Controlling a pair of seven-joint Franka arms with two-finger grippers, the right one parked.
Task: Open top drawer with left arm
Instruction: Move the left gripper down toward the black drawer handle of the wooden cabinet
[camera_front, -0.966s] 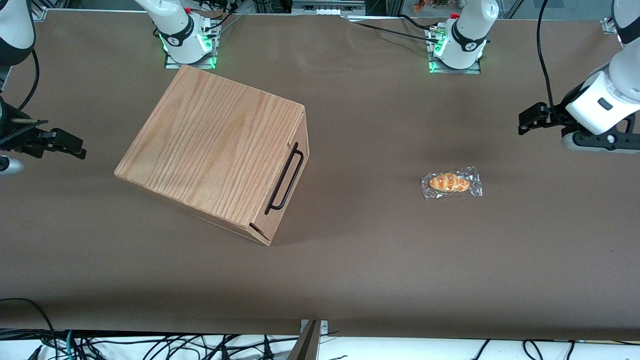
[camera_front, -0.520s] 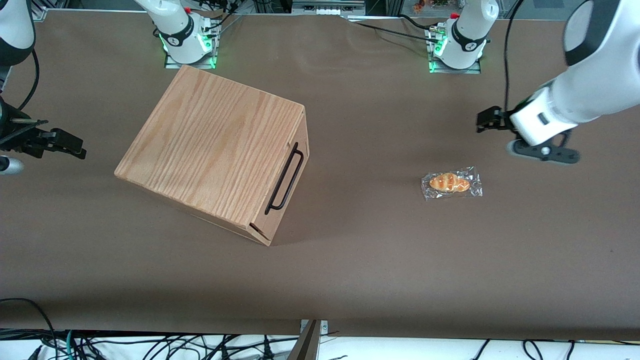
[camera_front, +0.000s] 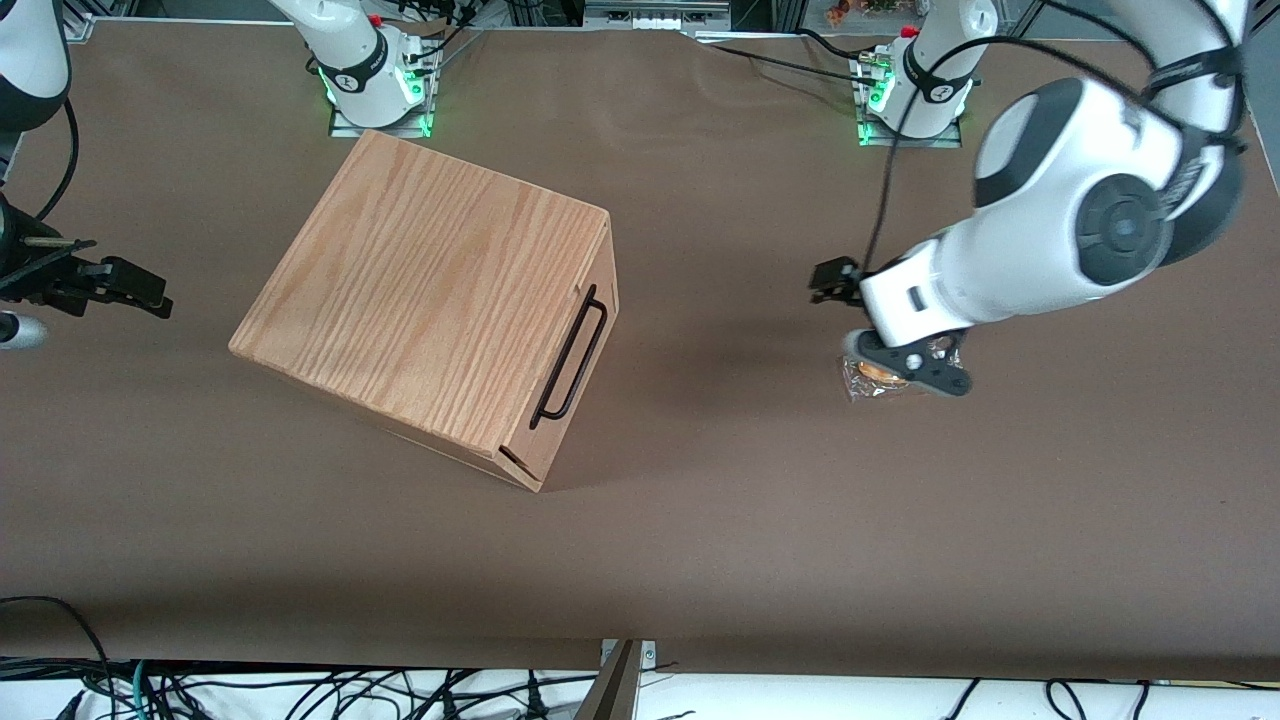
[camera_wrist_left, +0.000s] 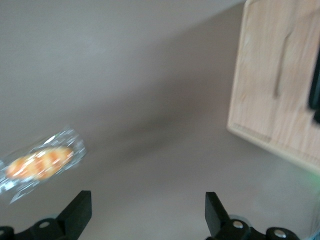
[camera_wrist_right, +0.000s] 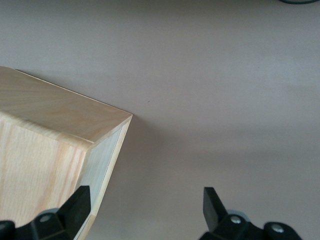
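Note:
The oak-grain wooden box (camera_front: 430, 290) stands on the brown table. Its top drawer (camera_front: 603, 262) is shut, and a long black bar handle (camera_front: 570, 357) runs along the front panel. The left arm (camera_front: 1060, 240) hangs over the table toward the working arm's end. Its gripper (camera_front: 832, 281) is open and empty, well out in front of the drawer and apart from the handle. In the left wrist view the open gripper (camera_wrist_left: 148, 205) hovers over bare table, with the drawer front (camera_wrist_left: 265, 85) and its blurred handle (camera_wrist_left: 281, 65) ahead.
A wrapped bread roll (camera_front: 872, 378) lies on the table under the left arm's wrist, partly covered by it; it also shows in the left wrist view (camera_wrist_left: 40, 161). Two arm bases (camera_front: 375, 85) stand along the edge farthest from the front camera. The box corner shows in the right wrist view (camera_wrist_right: 45, 150).
The left arm has swung in from the working arm's end of the table toward the box, and its gripper now hangs over the bread roll. The box and drawer have not moved.

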